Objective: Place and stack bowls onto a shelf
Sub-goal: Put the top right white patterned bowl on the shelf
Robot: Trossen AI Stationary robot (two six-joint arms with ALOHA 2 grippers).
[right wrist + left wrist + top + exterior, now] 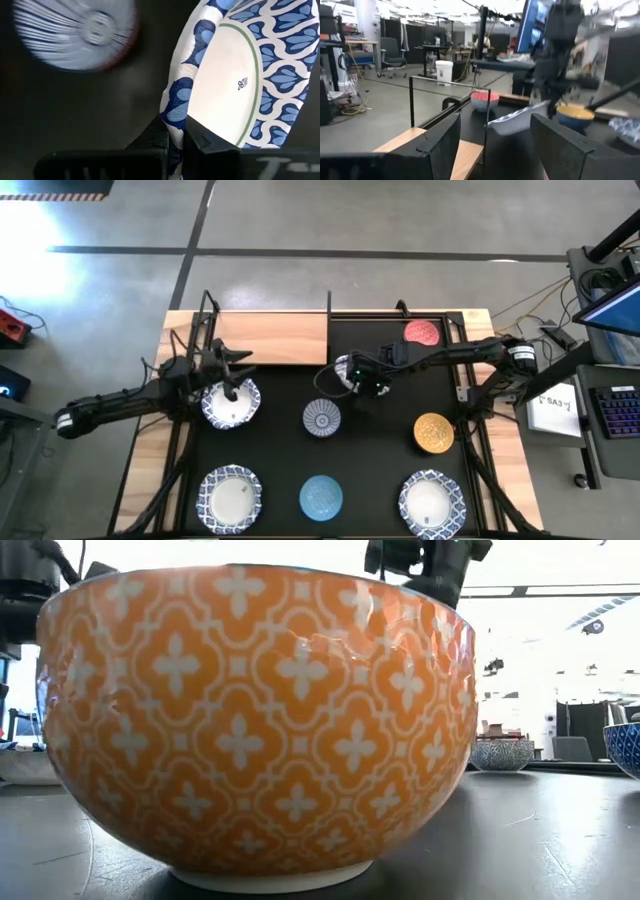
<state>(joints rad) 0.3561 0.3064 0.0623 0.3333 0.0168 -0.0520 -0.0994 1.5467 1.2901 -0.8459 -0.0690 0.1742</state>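
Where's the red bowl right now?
In the high view the red bowl sits at the mat's far right, beyond the right gripper, right of the shelf.

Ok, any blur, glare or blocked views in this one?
Low view: the light-blue bowl with the orange outside fills most of the picture, with bright windows washed out behind it. Left wrist view: the right arm and its white bowl are smeared by motion. Right wrist view: the radial-patterned bowl is blurred. High view: sharp.

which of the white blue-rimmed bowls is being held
The white blue-rimmed bowl beside the shelf, pinched at its rim by the right gripper; the others sit free on the mat.
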